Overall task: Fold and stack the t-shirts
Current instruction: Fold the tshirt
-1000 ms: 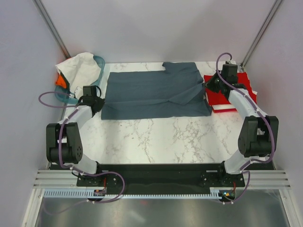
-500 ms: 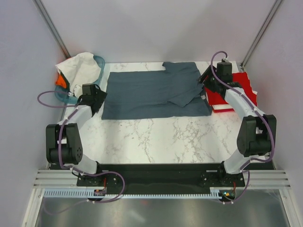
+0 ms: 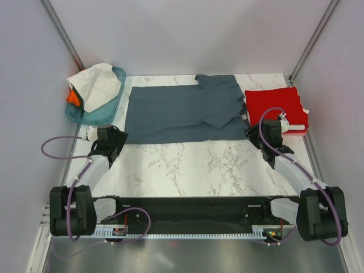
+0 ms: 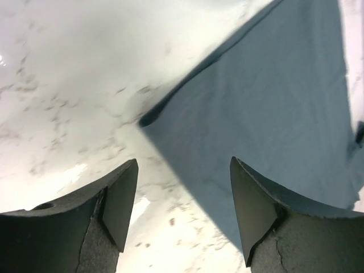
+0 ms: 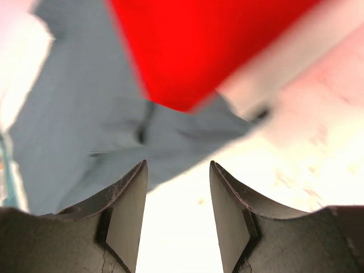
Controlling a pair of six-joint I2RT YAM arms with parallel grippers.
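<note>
Slate blue-grey t-shirt [image 3: 176,114], one: lay spread flat by the middle of the table's [image 3: 193,165] far edge, one sleeve turned in, near side of the body folded over lengthwise. Red t-shirt [image 3: 276,105], folded, sat at the far right corner; the white t-shirt [image 3: 94,82] and orange t-shirt [image 3: 71,98] were heaped in the teal basket [image 3: 105,114] at the far left corner. Left gripper [image 4: 183,170] and right gripper [image 5: 177,170]: both had released within the last second and drawn back to the shirt's near corners, jaws parted and empty, probably ready for the next fold.
</note>
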